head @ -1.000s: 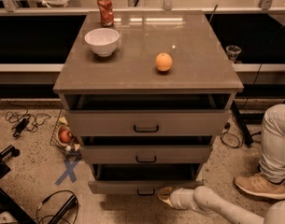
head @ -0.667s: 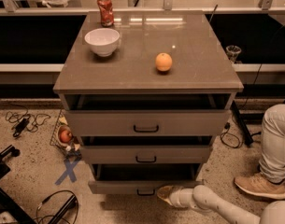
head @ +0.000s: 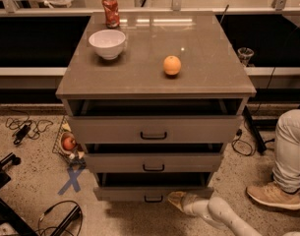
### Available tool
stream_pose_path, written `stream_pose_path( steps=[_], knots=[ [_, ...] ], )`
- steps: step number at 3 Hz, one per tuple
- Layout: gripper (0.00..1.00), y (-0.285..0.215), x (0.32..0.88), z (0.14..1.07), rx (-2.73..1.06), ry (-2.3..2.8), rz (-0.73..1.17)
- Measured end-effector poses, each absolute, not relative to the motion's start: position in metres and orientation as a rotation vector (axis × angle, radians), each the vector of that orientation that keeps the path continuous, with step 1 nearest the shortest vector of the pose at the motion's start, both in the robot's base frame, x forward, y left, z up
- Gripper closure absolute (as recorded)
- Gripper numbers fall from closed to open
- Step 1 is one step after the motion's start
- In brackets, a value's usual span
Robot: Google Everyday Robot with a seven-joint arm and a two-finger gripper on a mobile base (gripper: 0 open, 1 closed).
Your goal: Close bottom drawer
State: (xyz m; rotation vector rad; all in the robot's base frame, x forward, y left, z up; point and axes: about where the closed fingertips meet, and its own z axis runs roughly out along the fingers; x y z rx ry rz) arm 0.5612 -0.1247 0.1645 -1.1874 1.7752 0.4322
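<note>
The grey-brown cabinet (head: 154,77) has three drawers, all standing partly open. The bottom drawer (head: 139,193) is the lowest and narrowest, with a flat taupe front and a small black bar handle (head: 153,199). My gripper (head: 177,200) comes in from the lower right on a white arm (head: 223,215). It sits right at the bottom drawer's front, just to the right of the handle.
A white bowl (head: 107,44), a red can (head: 110,11) and an orange (head: 172,65) stand on the cabinet top. A person's leg and shoe (head: 273,196) are at the right. Cables, a blue tape cross (head: 71,180) and a wire basket with an apple (head: 68,142) lie on the floor at the left.
My gripper has shifted slightly forward at the bottom drawer's front. The bottom drawer has moved in slightly; the other drawers look unchanged.
</note>
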Motion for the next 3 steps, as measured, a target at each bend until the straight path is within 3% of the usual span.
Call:
stream_pose_path(
  steps=[3],
  knots=[
    [1.00,-0.142,0.603,0.170,-1.051,1.699,0.395]
  ],
)
